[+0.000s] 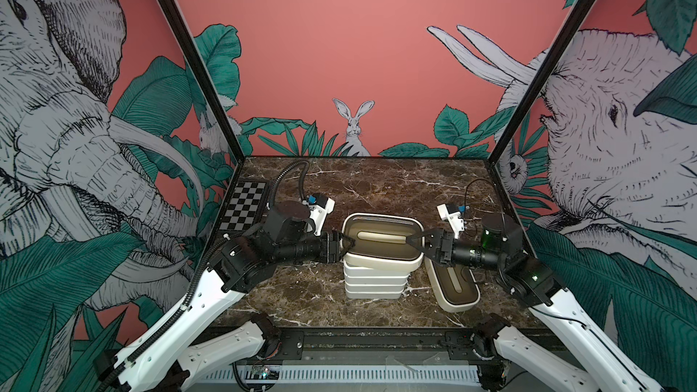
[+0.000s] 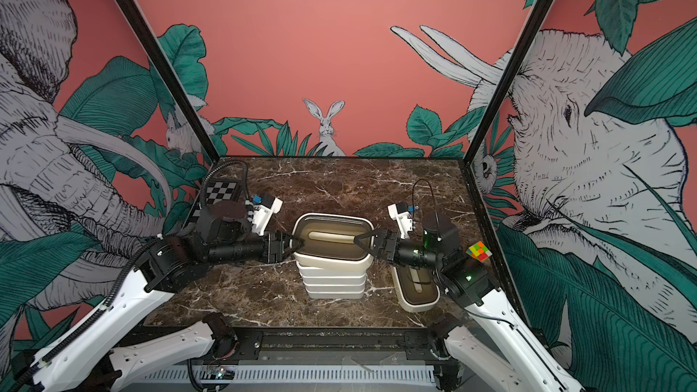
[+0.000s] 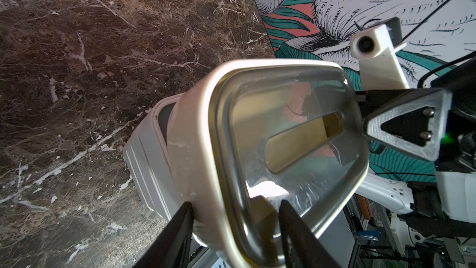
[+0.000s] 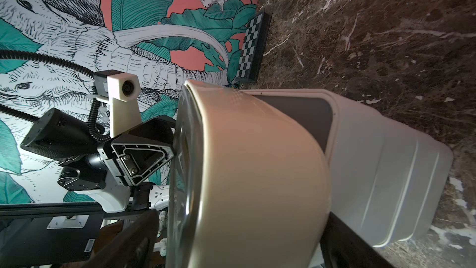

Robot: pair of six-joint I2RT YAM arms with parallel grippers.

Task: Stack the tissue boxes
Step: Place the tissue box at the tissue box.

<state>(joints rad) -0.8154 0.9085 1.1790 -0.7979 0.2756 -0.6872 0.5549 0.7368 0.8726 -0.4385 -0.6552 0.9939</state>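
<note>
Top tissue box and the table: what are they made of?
The top tissue box: likely plastic, cream matte body, smooth rounded corners. Its lid: glossy, maybe tinted plastic or metal; mirrors the walls, shows scratches. The table: brown marble look, white veins, possibly printed.

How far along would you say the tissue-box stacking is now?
Done: a smaller ribbed white box stands on the marble table. In hand: the left gripper clamps a large cream box with a dark brown lid, sitting askew on top; the right gripper is open. Remaining: a second cream dark-lidded box beside the stack.
</note>
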